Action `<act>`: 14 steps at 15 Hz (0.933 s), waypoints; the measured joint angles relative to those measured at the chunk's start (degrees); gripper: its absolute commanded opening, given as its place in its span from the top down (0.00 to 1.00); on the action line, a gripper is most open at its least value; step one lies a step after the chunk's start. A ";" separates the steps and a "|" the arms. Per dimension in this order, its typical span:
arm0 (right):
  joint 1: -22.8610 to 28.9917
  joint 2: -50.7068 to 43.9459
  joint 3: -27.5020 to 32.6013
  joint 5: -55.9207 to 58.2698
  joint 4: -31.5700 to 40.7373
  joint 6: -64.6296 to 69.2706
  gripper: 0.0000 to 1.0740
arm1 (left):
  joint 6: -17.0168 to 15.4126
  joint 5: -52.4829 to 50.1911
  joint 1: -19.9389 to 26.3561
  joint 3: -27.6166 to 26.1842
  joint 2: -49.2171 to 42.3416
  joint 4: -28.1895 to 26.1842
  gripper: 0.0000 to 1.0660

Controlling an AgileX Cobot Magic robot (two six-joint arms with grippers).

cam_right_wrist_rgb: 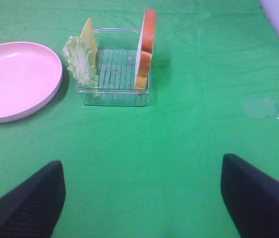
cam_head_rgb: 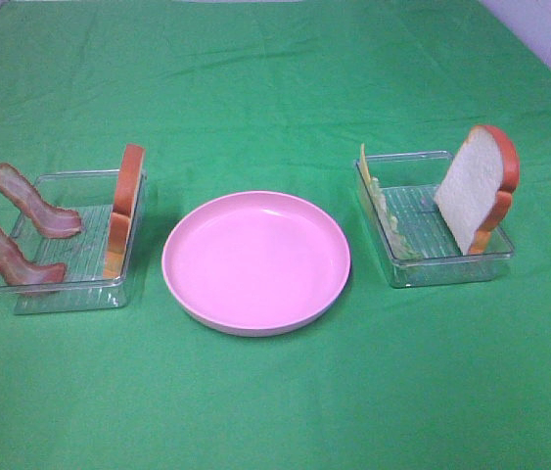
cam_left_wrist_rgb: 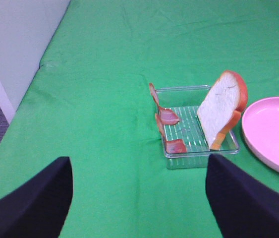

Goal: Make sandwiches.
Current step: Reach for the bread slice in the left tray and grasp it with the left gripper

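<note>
Bench (cam_head_rgb: 275, 69): green cloth, pink plate (cam_head_rgb: 255, 326) at centre.
Left tray (cam_head_rgb: 69, 299): two bacon strips (cam_head_rgb: 40, 211), one bread slice (cam_head_rgb: 126, 201) on edge.
Right tray (cam_head_rgb: 451, 269): second bread slice (cam_head_rgb: 476, 186) leaning, lettuce (cam_head_rgb: 392, 220) and cheese (cam_head_rgb: 362, 162) against the plate-side wall.
My left pincer (cam_left_wrist_rgb: 138, 166): spread, empty.
My right pincer (cam_right_wrist_rgb: 141, 163): spread, empty.

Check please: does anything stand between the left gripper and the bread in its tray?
Nothing visible does. Only bare cloth lies between the left gripper and the tray; the bread leans at its plate side, the bacon stands apart.
</note>
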 measured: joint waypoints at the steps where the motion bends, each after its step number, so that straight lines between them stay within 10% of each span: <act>1: 0.00 0.00 0.00 0.00 0.00 0.00 0.25 | 0.00 -0.97 0.00 -0.46 2.64 -1.32 0.33; 7: 0.00 0.00 0.00 0.00 0.00 0.00 0.25 | 1.83 -0.74 0.00 -7.28 29.85 -11.40 0.33; 14: 0.00 0.00 0.00 0.00 0.00 0.00 0.25 | 2.98 6.30 -0.46 -26.93 64.23 -12.20 0.33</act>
